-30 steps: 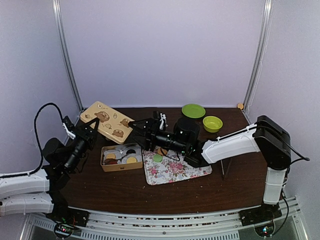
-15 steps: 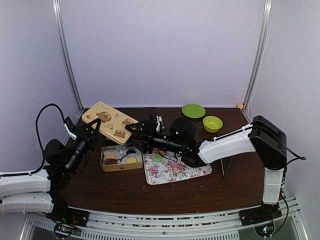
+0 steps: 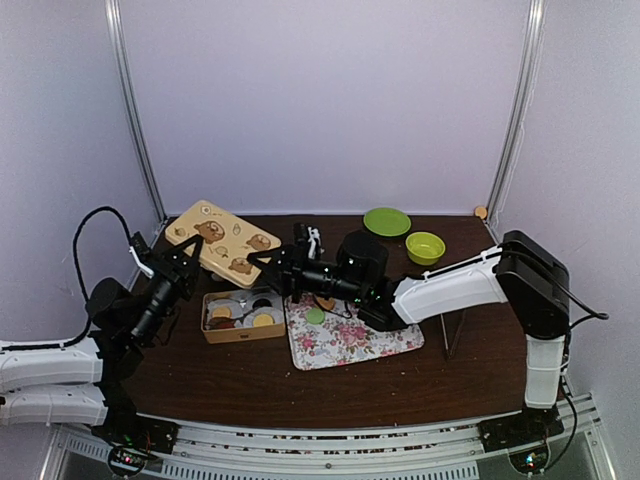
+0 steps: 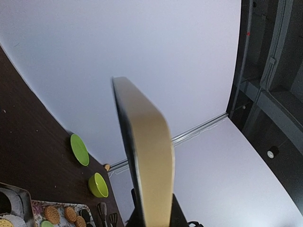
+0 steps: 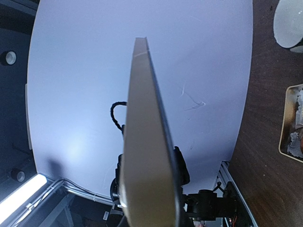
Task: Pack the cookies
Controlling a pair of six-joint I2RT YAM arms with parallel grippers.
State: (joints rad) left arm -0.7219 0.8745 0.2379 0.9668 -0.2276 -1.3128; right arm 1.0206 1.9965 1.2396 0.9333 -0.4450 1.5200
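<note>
Dark brown surface below, both tools share one load. The left tool [image 3: 183, 262] is clamped on the tan rectangular bear-printed tin lid [image 3: 222, 243], and the right tool [image 3: 262, 262] is pinched narrow on its opposite edge, probably to carry it level. Just beneath, the open tan tin [image 3: 243, 333] holds round cookies [image 3: 263, 320]. One light green cookie [image 3: 315, 316] lies unpacked on the floral mat [image 3: 350, 345].

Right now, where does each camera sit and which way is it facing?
Top external: high behind the bases, looking down at the dark wooden table; only the right arm shows whole.
Left wrist: on the left gripper, looking rightward along the flat tan bear-printed lid; little of the gripper shows.
Right wrist: on the right gripper, looking leftward; likewise.
Shared: both wrist views see that lid edge-on.
</note>
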